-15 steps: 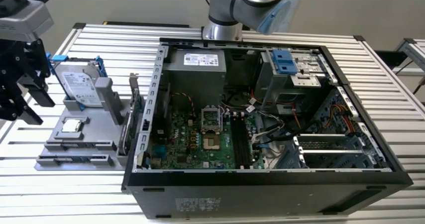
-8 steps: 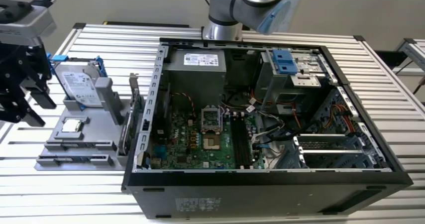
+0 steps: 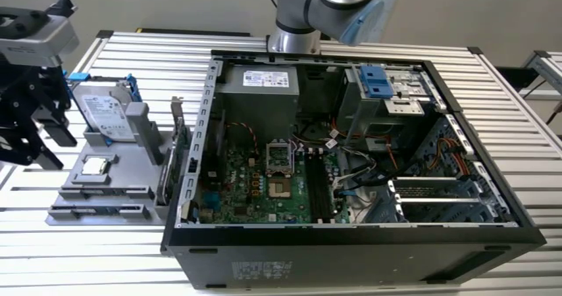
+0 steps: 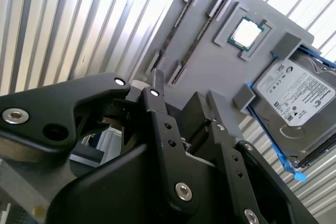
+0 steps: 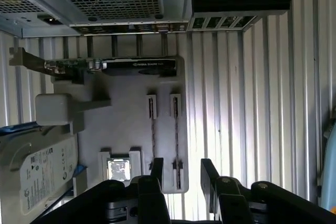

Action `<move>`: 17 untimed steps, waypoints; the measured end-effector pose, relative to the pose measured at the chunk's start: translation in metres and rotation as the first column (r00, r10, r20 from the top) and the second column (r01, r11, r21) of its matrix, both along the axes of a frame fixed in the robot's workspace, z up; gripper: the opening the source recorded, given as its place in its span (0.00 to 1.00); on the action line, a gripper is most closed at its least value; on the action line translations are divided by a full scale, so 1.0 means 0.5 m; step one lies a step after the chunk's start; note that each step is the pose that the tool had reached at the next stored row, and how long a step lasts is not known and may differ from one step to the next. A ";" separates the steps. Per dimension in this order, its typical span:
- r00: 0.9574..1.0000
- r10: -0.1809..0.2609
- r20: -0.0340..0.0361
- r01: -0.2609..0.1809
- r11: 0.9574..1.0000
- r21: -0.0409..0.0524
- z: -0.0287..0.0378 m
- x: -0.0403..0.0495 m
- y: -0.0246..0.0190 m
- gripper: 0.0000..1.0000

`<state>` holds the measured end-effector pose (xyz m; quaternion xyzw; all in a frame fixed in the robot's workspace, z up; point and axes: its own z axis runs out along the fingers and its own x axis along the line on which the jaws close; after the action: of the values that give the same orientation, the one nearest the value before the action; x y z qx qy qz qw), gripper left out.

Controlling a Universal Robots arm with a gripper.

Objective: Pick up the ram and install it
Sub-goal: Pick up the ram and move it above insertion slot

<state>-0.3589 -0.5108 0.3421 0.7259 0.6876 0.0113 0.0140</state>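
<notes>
Blk pincer (image 4: 184,90), silver screws (image 4: 182,191); grey/blue arm (image 3: 333,6).

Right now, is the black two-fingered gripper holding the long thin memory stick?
No, the gripper is open, with nothing between its fingers.

tabletop (image 3: 527,138) silver, ribbed slats. tray (image 3: 131,177) plain grey. pincer (image 5: 182,171) matte black. hard drive (image 3: 104,115) silver, white label, blue rails (image 4: 297,176). motherboard (image 3: 255,184) green. case (image 3: 351,256) black.
</notes>
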 end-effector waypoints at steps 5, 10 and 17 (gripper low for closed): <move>1.000 0.004 0.000 -0.004 1.000 0.000 -0.010 -0.001 0.0022 1.00; 1.000 0.008 0.000 -0.008 1.000 0.000 -0.019 -0.001 0.0041 1.00; 1.000 0.012 0.000 -0.012 1.000 0.000 -0.031 -0.001 0.0067 1.00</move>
<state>-0.3597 -0.5075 0.3265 0.7217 0.6919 0.0114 0.0139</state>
